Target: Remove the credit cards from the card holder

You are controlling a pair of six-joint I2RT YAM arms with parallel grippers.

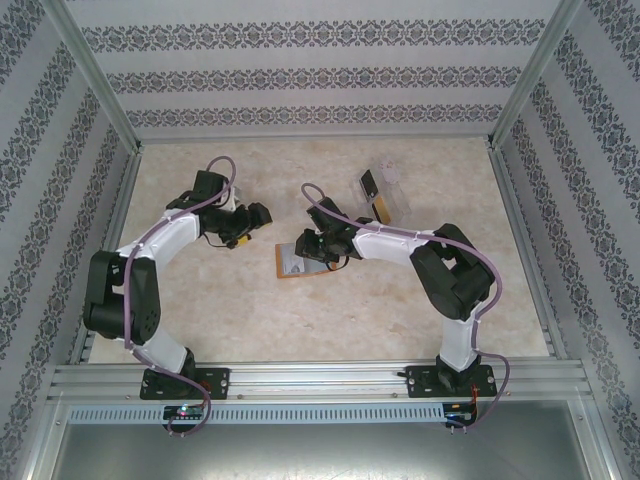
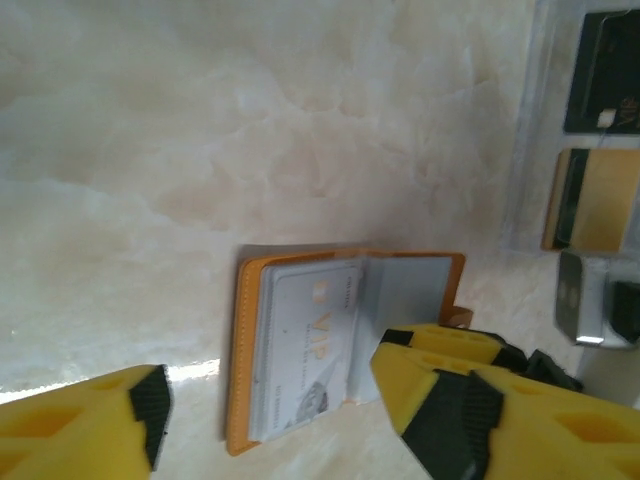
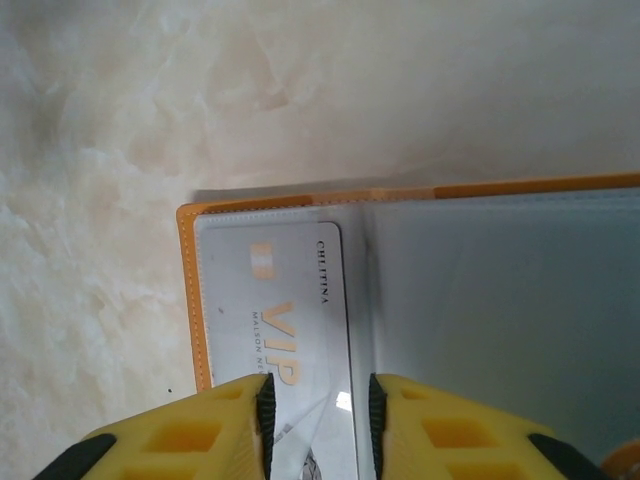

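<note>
The orange card holder (image 1: 291, 264) lies open on the table, its greyish pockets facing up (image 3: 500, 300). A white VIP credit card (image 3: 300, 310) sits in the left pocket (image 2: 305, 345). My right gripper (image 3: 318, 420) hovers right over the holder (image 1: 318, 250), open by a narrow gap. Its pads stand either side of the card's right part, and I cannot tell whether they touch it. My left gripper (image 1: 258, 216) is open and holds nothing, a short way left of the holder. The holder (image 2: 245, 350) shows between its wide-apart fingers (image 2: 275, 400).
A clear plastic tray (image 1: 392, 182) stands just behind and to the right of the holder. It holds a dark card (image 2: 600, 70) and a yellow-orange card with a dark stripe (image 2: 605, 200). The cage's metal frame rails (image 1: 312, 139) border the marble tabletop.
</note>
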